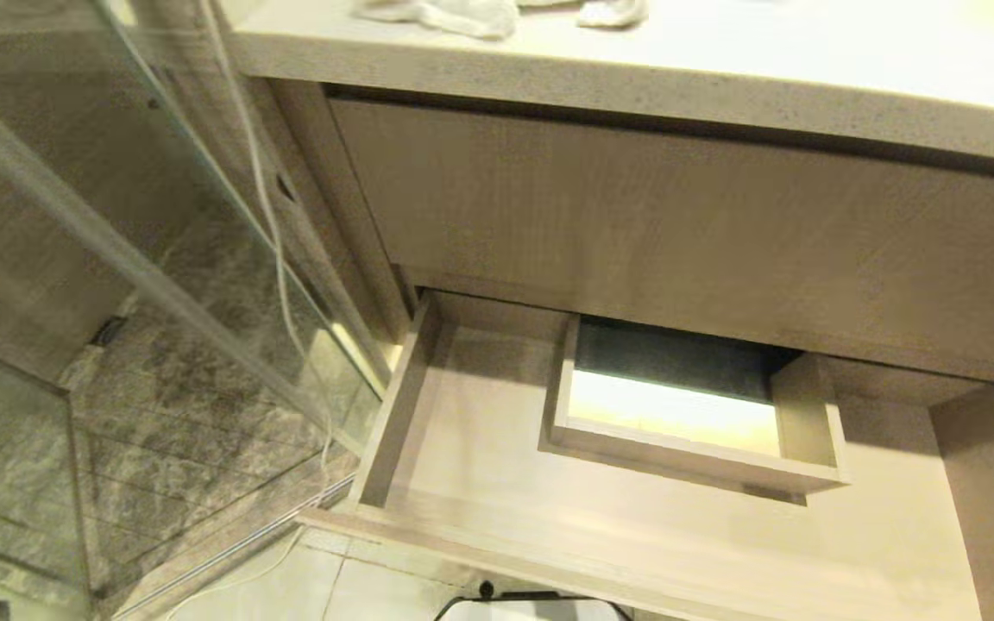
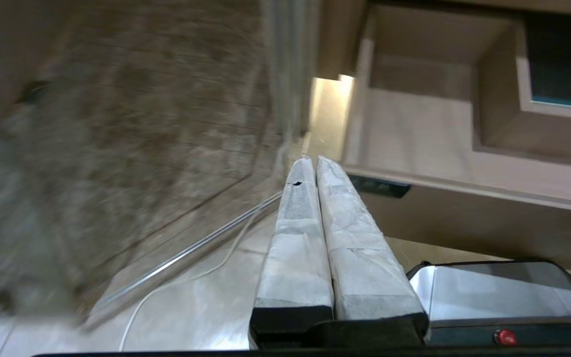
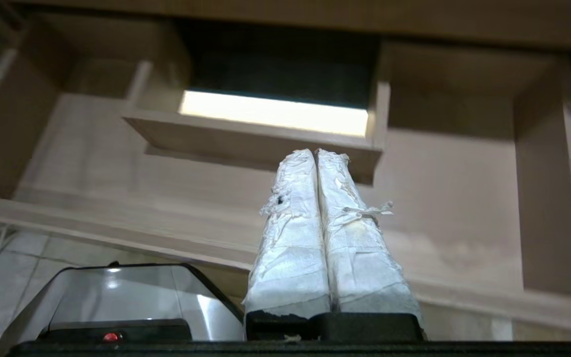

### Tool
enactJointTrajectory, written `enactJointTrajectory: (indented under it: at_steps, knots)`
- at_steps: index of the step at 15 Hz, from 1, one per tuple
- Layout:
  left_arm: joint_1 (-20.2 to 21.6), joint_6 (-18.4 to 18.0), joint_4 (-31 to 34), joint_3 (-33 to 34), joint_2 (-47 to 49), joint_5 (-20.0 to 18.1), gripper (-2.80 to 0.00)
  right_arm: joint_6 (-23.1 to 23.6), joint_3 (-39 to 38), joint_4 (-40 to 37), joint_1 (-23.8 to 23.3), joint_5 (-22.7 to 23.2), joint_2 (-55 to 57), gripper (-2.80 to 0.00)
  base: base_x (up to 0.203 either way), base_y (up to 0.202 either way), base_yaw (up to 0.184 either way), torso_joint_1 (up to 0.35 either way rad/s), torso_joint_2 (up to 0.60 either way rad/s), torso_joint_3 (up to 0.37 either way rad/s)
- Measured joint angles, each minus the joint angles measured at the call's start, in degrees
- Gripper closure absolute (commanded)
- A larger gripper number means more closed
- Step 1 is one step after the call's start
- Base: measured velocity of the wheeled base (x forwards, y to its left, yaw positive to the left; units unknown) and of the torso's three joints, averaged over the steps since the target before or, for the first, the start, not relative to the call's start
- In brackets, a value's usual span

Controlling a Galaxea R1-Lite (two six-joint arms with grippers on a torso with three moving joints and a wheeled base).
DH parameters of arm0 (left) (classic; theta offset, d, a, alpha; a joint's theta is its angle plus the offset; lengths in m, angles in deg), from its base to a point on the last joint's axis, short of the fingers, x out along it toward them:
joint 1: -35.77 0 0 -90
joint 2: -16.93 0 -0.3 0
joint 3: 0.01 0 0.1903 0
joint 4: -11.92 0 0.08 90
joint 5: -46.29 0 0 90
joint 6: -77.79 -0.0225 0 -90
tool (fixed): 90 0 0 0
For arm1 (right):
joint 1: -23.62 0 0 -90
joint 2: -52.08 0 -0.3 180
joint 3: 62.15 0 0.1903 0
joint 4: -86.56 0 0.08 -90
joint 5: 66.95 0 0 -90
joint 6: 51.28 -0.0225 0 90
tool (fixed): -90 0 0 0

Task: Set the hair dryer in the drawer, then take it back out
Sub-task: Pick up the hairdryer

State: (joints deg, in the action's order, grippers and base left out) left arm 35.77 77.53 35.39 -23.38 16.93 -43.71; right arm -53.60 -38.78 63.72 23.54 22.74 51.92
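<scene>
wide light-brown wood-grain drawer (image 1: 480, 448) stood pulled out, lower centre of the head view, apparently ready for the hair dryer, which was nowhere visible.
left gripper (image 2: 310, 161) and right gripper (image 3: 314, 152), both pressed closed and empty, sat parked in front of it.

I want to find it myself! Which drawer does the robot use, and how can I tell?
Look under the speckled counter, below the tall plain wood panel. The drawer is the wide, shallow tray pulled open there. Only it has a boxed cutout at its mid-back; nothing lies in the part that shows.

No legible text or labels.
</scene>
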Motion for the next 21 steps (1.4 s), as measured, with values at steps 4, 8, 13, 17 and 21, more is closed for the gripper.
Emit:
enactJointTrajectory:
  at_steps: [4, 8, 13, 17, 21]
  knots:
    - [0.0, 0.0, 0.0, 0.0, 0.0, 0.0, 0.0, 0.1, 0.0, -0.1, 0.0, 0.0, 0.0, 0.0, 0.001, -0.006, 0.054, 0.181, -0.08, -0.039]
    - [0.0, 0.0, 0.0, 0.0, 0.0, 0.0, 0.0, 0.1, 0.0, -0.1, 0.0, 0.0, 0.0, 0.0, 0.0, 0.0, 0.0, 0.022, -0.01, -0.001]
    - [0.0, 0.0, 0.0, 0.0, 0.0, 0.0, 0.0, 0.1, 0.0, -0.1, 0.0, 0.0, 0.0, 0.0, 0.0, 0.0, 0.0, 0.0, 0.0, 0.0]
    - [0.0, 0.0, 0.0, 0.0, 0.0, 0.0, 0.0, 0.1, 0.0, -0.1, -0.1, 0.0, 0.1, 0.0, -0.001, 0.013, -0.085, 0.002, 0.0, 0.001]
    - [0.0, 0.0, 0.0, 0.0, 0.0, 0.0, 0.0, 0.0, 0.0, -0.1, 0.0, 0.0, 0.1, 0.0, -0.002, 0.02, -0.148, 0.003, 0.0, 0.001]
